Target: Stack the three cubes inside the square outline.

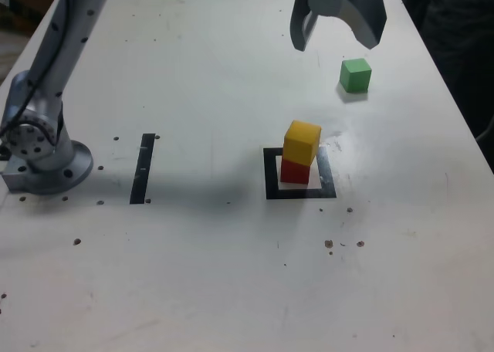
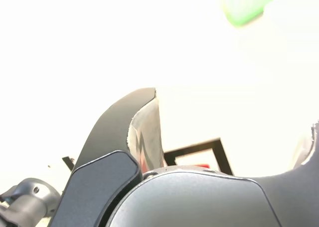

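In the exterior view the yellow cube [image 1: 302,142] sits on the red cube [image 1: 294,170], and that stack stands inside the square outline [image 1: 270,181] of black tape, slightly skewed. The green cube [image 1: 355,74] lies alone on the table, further back and toward the exterior view's right. My gripper [image 1: 336,39] hangs open and empty above the table, just in front of and to the left of the green cube. In the wrist view the green cube [image 2: 246,5] is a blur beyond one finger [image 2: 144,132], and a corner of the square outline [image 2: 219,155] and a sliver of the red cube [image 2: 199,166] show.
A straight black tape strip [image 1: 143,167] lies on the white table [image 1: 193,275] at the exterior view's left, near the arm's base [image 1: 42,155]. Small dark specks dot the surface. The table's right edge runs close to the green cube.
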You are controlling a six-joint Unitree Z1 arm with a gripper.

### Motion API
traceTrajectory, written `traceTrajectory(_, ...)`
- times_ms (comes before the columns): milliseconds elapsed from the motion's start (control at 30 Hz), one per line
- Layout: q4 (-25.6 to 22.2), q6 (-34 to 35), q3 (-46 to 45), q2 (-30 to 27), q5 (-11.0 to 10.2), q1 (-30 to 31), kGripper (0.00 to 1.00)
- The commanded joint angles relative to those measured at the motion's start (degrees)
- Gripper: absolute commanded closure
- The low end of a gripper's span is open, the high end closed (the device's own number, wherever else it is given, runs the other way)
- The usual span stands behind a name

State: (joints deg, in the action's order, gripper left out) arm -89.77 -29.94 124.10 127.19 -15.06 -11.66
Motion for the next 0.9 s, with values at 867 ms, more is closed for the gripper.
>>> traceTrajectory(867,-2.07,3.22,16.31,17.55,4.12,-5.02,0.09)
